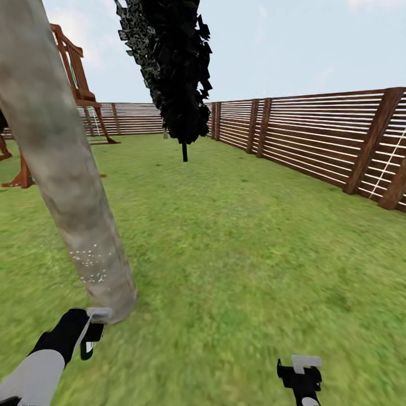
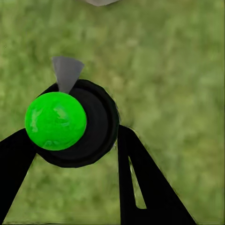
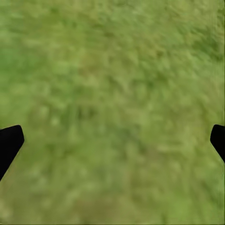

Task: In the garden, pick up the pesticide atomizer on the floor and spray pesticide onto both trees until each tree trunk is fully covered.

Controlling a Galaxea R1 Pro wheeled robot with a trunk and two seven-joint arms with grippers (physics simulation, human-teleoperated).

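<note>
A thick mottled tan-grey tree trunk [image 1: 62, 169] leans across the left of the head view and meets the lawn just beyond my left gripper [image 1: 90, 334]. A scatter of tiny white pesticide specks [image 1: 90, 262] sits low on its bark. In the left wrist view my left gripper [image 2: 75, 157] is shut on the pesticide atomizer [image 2: 86, 124], seen end-on as a dark round body with a bright green ball and a grey spout. My right gripper [image 1: 300, 373] hangs low over the grass, and the right wrist view shows this gripper [image 3: 112, 140] open and empty.
A dark narrow cypress-like tree [image 1: 175, 67] stands mid-lawn further back. A brown slatted fence [image 1: 316, 141] runs along the right and rear. A wooden play frame [image 1: 79, 84] stands behind the trunk at the left. Open lawn [image 1: 242, 254] spreads ahead and to the right.
</note>
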